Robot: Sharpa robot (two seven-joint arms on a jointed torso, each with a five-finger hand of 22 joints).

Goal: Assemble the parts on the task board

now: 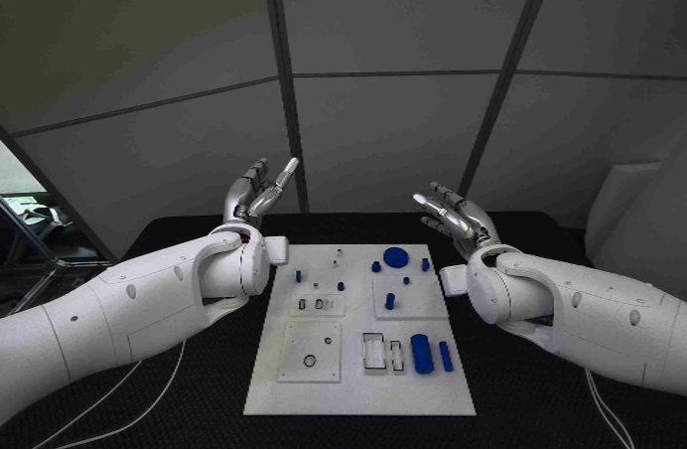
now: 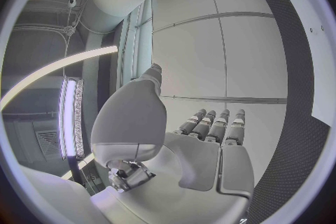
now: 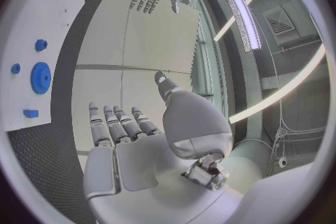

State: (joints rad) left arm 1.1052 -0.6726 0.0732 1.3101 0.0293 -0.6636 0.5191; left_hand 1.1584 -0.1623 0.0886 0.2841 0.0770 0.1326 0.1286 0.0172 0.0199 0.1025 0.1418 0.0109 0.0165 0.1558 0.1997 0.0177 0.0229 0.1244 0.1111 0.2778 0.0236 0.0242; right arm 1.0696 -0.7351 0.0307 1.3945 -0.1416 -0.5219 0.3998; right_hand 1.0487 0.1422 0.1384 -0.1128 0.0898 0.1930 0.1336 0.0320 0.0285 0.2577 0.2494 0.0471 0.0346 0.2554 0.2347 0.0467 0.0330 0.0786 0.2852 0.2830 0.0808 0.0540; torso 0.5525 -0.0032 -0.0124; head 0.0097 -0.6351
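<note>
Both hands are raised off the desk with nothing in them: the left hand (image 1: 259,193) stands left of centre in the head view, fingers apart and pointing up, and the right hand (image 1: 456,217) mirrors it right of centre, fingers likewise spread and empty. Below and between them the task board (image 1: 272,389) lies flat on the black desk (image 1: 172,240), filling the lower middle of the frame. On it the blue parts sit untouched: a toothed blue gear (image 1: 394,256) near the board's upper right, a smaller round blue piece (image 1: 425,263) just beside it, a large blue cylinder (image 1: 421,353) lying lower right, and a slim blue bar (image 1: 446,356) next to that. Small blue pegs (image 1: 389,300) stand near the board's middle. A square white inset with a small ring (image 1: 311,353) occupies the lower left. Judging from this, no part has yet been picked, so the step in hand is the first reach. It would go best if one hand came down over a single part, such as the cylinder, approaching from above with fingers still apart and closing only once they straddle it. The right hand sits nearer that side. The gear and the round piece lie close together, so a careless sweep there could knock one aside.
</note>
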